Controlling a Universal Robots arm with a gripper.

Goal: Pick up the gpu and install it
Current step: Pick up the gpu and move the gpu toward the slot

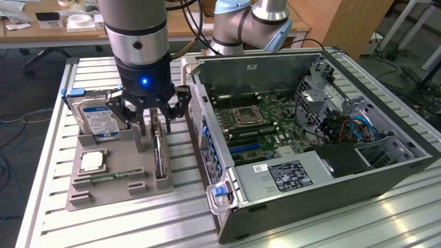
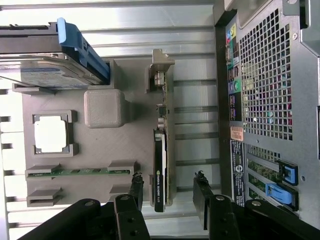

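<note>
The gpu [image 1: 160, 151] stands on its long edge in a slot at the side of the grey holder tray [image 1: 117, 194] nearest the computer. In the wrist view the gpu [image 2: 161, 167] shows as a thin card with a black cooler face and a green board edge. My gripper [image 1: 152, 123] hangs just above it, open. One dark finger [image 2: 136, 186] and the other finger [image 2: 201, 189] stand on either side of one end of the card without touching it, so my gripper [image 2: 168, 192] holds nothing.
The open computer case [image 1: 386, 170], motherboard [image 1: 258, 121] exposed, lies right beside the tray in the exterior view. Its perforated back panel [image 2: 267, 80] is close to the gripper. The tray also holds a hard drive [image 1: 96, 120], a processor [image 1: 93, 161], a memory stick [image 1: 110, 177] and a grey block [image 2: 104, 107].
</note>
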